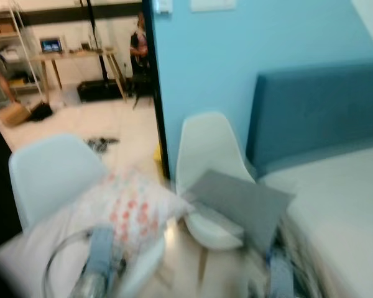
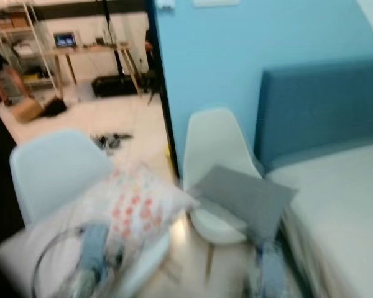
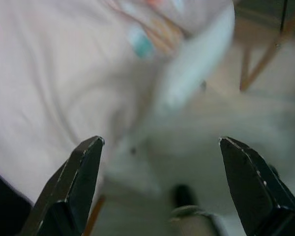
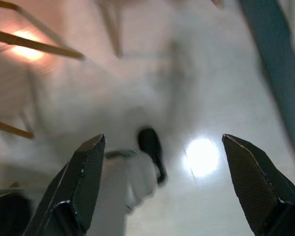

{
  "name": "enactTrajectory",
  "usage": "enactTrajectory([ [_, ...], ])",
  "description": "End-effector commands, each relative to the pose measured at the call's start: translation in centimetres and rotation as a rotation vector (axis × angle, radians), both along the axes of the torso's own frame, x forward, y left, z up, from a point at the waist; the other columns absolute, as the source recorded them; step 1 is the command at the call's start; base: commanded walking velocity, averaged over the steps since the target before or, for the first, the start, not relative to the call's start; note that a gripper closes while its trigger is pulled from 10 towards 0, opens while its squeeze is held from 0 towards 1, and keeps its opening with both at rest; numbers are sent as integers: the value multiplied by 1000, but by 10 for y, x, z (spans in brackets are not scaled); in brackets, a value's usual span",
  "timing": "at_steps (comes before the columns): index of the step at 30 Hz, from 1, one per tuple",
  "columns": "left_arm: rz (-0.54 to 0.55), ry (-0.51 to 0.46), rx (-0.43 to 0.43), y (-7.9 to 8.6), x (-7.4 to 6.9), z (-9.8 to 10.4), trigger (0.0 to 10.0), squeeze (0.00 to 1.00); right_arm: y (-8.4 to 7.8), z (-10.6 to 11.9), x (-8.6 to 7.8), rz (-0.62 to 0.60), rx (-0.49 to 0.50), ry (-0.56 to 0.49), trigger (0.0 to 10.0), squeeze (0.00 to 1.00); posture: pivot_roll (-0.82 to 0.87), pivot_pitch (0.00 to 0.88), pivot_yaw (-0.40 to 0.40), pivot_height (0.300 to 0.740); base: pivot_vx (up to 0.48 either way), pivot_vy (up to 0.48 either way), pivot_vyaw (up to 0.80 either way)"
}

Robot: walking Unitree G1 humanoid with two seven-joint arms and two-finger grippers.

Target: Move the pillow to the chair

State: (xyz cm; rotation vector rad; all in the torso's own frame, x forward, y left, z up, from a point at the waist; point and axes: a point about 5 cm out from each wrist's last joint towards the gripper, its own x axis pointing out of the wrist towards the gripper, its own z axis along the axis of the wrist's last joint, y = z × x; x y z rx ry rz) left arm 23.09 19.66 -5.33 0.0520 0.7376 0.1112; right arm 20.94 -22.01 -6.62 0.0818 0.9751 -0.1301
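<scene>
Bed (image 1: pixel 336 205) sitting at your right, blue headboard behind. Grey pillow (image 1: pixel 239 202) lying on right white chair (image 1: pixel 211 155), overhanging seat edge. Floral pillow (image 1: pixel 133 208) resting on left white chair (image 1: pixel 53 167). Left gripper (image 3: pixel 160 184) and right gripper (image 4: pixel 162 184) both hanging spread wide, grasping nothing. You are risking grey pillow sliding off; views blurring.

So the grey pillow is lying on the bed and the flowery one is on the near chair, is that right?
Not quite. The grey pillow lies on the far white chair beside the bed, not on the bed, as the left eye view shows. The flowery pillow is indeed on the near chair.
</scene>
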Motion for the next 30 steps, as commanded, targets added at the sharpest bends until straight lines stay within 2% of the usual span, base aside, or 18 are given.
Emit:
enactTrajectory([
  [1, -23, -44, 12, 0, 12, 9, 10000, 0, 5, -3, -3, 14, 2, 19, 10000, 0, -115, 6, 40, 740, 0, 0, -725],
  [15, -46, -56, 7, -5, 11, 8, 10000, 0, 4, -1, 1, 40, -25, 22, 10000, 0, -118, 12, 33, 740, 0, 0, -719],
  [27, -56, -34, -9, -6, 2, 2, 10000, 0, 4, -1, 0, 37, -37, 28, 10000, 0, -121, 25, 30, 740, 0, 0, -718],
  [30, -46, -1, -2, -3, -5, -3, 10000, 0, 4, -1, 0, 34, -39, 31, 10000, 0, -120, 26, 31, 740, 0, 0, -712],
])
